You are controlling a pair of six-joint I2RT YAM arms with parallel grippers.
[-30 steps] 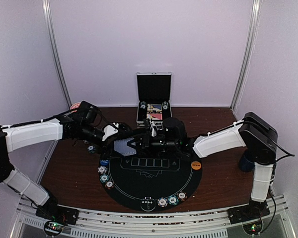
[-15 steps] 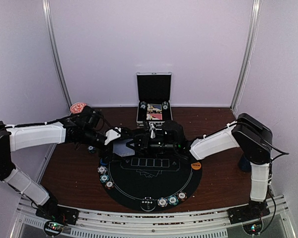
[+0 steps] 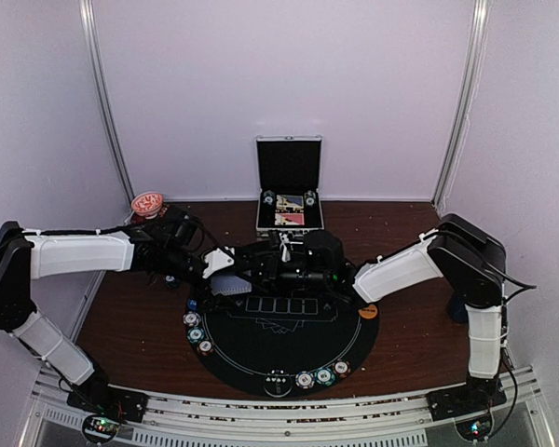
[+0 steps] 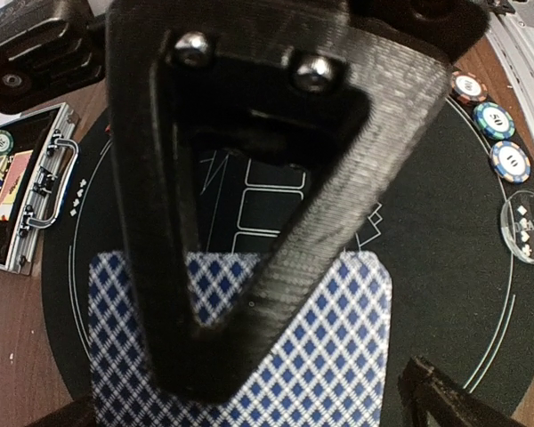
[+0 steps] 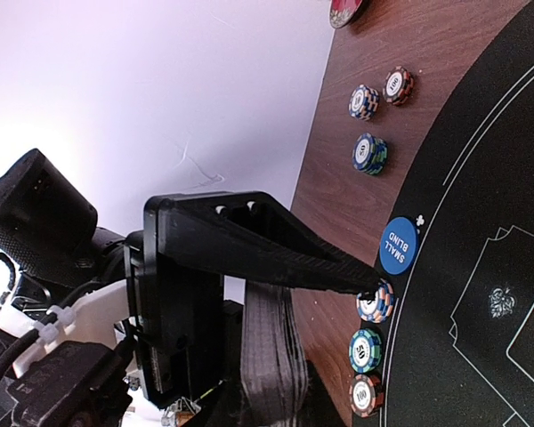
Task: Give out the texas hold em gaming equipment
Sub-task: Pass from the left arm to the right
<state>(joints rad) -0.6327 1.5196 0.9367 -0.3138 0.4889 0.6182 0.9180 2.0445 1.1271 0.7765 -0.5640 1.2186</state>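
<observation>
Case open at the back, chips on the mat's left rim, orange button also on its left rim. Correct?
No: the top view shows the orange button on the mat's right rim. The case is open at the back, chips on the left rim.

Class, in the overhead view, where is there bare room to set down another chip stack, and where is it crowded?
Free: centre of the mat between card outlines and near-rim chips; bare wood between orange button and mug. Crowded: mat's far edge, where left end effector and right end effector meet at the card.
</observation>
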